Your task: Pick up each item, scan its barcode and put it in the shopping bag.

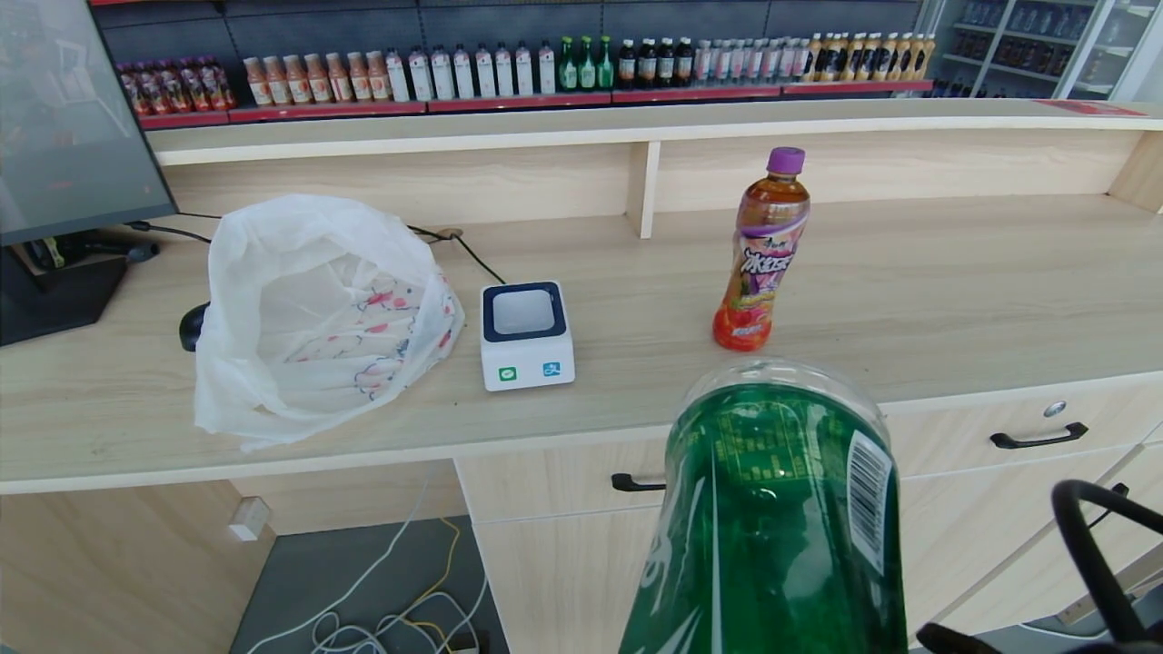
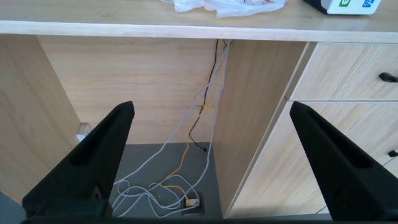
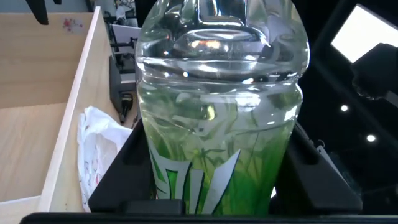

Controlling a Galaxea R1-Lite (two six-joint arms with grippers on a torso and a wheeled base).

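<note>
A large green bottle [image 1: 772, 518] is held tilted close in front of the head camera, in front of the counter, its barcode [image 1: 868, 495] facing up to the right. My right gripper [image 3: 217, 183] is shut on the green bottle [image 3: 217, 124], one finger [image 3: 124, 171] on each side. A white shopping bag [image 1: 309, 318] stands open on the counter at the left. Right of it sits the white scanner box [image 1: 527, 336]. An orange drink bottle [image 1: 761, 254] with a purple cap stands upright further right. My left gripper [image 2: 211, 162] hangs open in front of the counter, holding nothing.
A dark monitor [image 1: 73, 118] and a black mouse [image 1: 193, 325] are at the counter's far left. Drawers with black handles [image 1: 1038, 439] lie below the counter [image 1: 954, 300]. Loose cables [image 2: 168, 186] lie on the floor in the open bay. Bottle shelves [image 1: 545, 68] line the back.
</note>
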